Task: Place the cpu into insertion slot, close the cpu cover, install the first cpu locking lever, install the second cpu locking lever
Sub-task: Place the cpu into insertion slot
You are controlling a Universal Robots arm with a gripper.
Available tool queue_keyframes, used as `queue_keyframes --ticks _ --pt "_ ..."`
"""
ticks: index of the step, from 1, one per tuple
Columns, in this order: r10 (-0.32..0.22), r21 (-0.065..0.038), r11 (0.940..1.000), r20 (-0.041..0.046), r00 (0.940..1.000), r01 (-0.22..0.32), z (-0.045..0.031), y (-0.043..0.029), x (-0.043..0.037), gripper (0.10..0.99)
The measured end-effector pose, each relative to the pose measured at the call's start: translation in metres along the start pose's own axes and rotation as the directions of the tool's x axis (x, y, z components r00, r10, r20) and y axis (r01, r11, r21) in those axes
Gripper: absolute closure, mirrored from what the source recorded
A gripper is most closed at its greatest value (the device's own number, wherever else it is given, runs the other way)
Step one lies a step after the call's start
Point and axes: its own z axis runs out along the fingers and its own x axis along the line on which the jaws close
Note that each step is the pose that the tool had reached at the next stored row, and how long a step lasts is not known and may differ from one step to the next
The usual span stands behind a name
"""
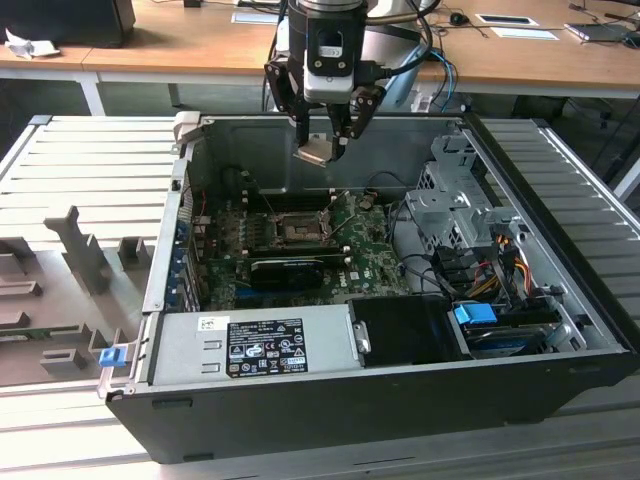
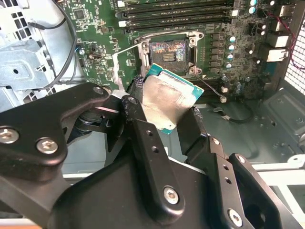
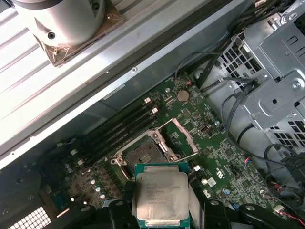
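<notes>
Above the uncovered insertion slot, the fingers pinch the cpu by two opposite edges, holding it aloft.

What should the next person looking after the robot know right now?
Gripper: shut on the cpu, holding it by its edges above the open computer case.
Cpu: in the air, not yet touching the board; in the first wrist view it hangs close in front of the insertion slot.
Insertion slot: empty, on the green circuit board.
Cpu cover: swung open beside the slot.
Done: cpu picked up and brought over the case.
Left: seating the cpu, closing the cover, both locking levers.
</notes>
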Motion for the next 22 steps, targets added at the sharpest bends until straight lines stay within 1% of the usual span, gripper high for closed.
queue_keyframes --ticks 7,15,17,19,22 --pt "0.004 0.000 1.0000 0.0003 1.0000 -0.004 0.0016 -0.0002 0.0000 0.557" --pt "0.048 -0.001 0.9988 0.0043 0.9988 -0.048 0.0030 -0.0003 0.0000 0.557" --pt "0.073 -0.002 0.9974 0.0064 0.9973 -0.073 0.0034 -0.0003 0.0000 0.557" --pt "0.105 -0.002 0.9945 0.0091 0.9945 -0.105 0.0038 -0.0003 -0.0001 0.557" --pt "0.134 -0.003 0.9910 0.0117 0.9909 -0.134 0.0044 -0.0010 0.0008 0.557"
